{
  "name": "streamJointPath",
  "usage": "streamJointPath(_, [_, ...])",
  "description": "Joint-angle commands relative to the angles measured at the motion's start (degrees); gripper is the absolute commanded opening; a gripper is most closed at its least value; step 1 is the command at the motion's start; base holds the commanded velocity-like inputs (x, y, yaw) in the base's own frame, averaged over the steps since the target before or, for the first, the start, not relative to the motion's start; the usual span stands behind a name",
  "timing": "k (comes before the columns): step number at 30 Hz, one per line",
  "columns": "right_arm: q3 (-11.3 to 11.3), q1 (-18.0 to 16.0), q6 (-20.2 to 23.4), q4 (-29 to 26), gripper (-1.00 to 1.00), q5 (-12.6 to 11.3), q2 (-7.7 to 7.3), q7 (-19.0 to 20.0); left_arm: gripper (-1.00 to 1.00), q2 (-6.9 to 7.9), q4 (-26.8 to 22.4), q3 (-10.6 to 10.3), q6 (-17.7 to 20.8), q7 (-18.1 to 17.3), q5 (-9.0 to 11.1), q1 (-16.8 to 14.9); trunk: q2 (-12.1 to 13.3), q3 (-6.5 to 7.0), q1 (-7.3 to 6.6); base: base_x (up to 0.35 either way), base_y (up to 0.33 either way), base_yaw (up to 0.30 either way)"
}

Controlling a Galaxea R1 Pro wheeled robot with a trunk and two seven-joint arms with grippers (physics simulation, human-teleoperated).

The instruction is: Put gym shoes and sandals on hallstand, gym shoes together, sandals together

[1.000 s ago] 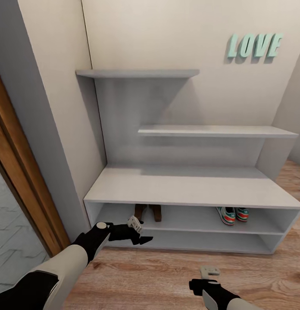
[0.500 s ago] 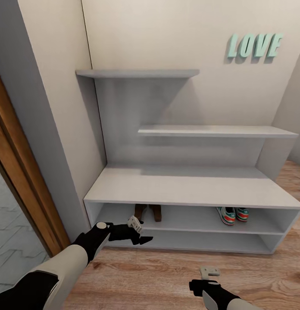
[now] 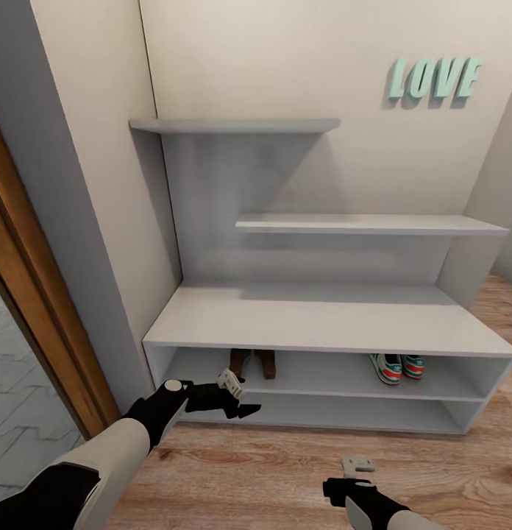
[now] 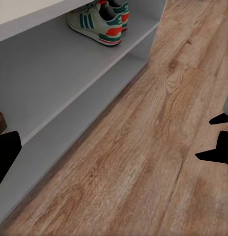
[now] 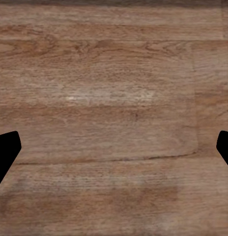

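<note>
Presently, left gripper (image 3: 237,397): jaws spread, empty, before the hallstand (image 3: 322,324). Right gripper (image 5: 114,147): spread over bare corridor floor (image 5: 114,88). Sandals (image 3: 252,362), upper slot left, heels outward. Gym shoes (image 4: 99,22), same slot right, side by side, heels outward; stripes legible from left wrist.

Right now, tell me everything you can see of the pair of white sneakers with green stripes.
The two white lace-up sneakers with green side stripes stand upright, side by side and close together, on the upper open shelf of the pale grey shoe rack, near its right end under the bench top. Red-orange patches mark heels and tongues, and the soles look pale with a green edge. They rest on the shelf alone; nothing grips them.
</note>
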Motion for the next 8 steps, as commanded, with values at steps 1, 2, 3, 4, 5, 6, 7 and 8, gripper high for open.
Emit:
streamJointPath(1, [0.5, 0.0, 0.3, -0.1, 1.0, -0.6, 0.01, -0.2, 1.0, -0.01, 0.0, 0.1, -0.5, 0.0, -0.6, 0.0, 0.0, -0.05, -0.01, 0.0, 0.0, 0.0])
streamJointPath(2, [0.5, 0.0, 0.3, -0.1, 1.0, -0.6, 0.01, -0.2, 1.0, -0.01, 0.0, 0.1, -0.5, 0.0, -0.6, 0.0, 0.0, -0.05, -0.01, 0.0, 0.0, 0.0])
streamJointPath(3, [0.5, 0.0, 0.3, -0.1, 1.0, -0.6, 0.01, -0.2, 1.0, -0.01, 0.0, 0.1, -0.5, 0.0, -0.6, 0.0, 0.0, -0.05, -0.01, 0.0, 0.0, 0.0])
streamJointPath(4, [0.5, 0.0, 0.3, -0.1, 1.0, -0.6, 0.01, -0.2, 1.0, -0.01, 0.0, 0.1, -0.5, 0.0, -0.6, 0.0, 0.0, -0.05, -0.01, 0.0, 0.0, 0.0])
streamJointPath(5, [0.5, 0.0, 0.3, -0.1, 1.0, -0.6, 0.01, -0.2, 1.0, -0.01, 0.0, 0.1, -0.5, 0.0, -0.6, 0.0, 0.0, -0.05, -0.01, 0.0, 0.0, 0.0])
streamJointPath(6, [0.5, 0.0, 0.3, -0.1, 1.0, -0.6, 0.01, -0.2, 1.0, -0.01, 0.0, 0.1, -0.5, 0.0, -0.6, 0.0, 0.0, -0.05, -0.01, 0.0, 0.0, 0.0])
streamJointPath(7, [0.5, 0.0, 0.3, -0.1, 1.0, -0.6, 0.01, -0.2, 1.0, -0.01, 0.0, 0.1, -0.5, 0.0, -0.6, 0.0, 0.0, -0.05, -0.01, 0.0, 0.0, 0.0])
streamJointPath(8, [0.5, 0.0, 0.3, -0.1, 1.0, -0.6, 0.01, -0.2, 1.0, -0.01, 0.0, 0.1, -0.5, 0.0, -0.6, 0.0, 0.0, -0.05, -0.01, 0.0, 0.0, 0.0])
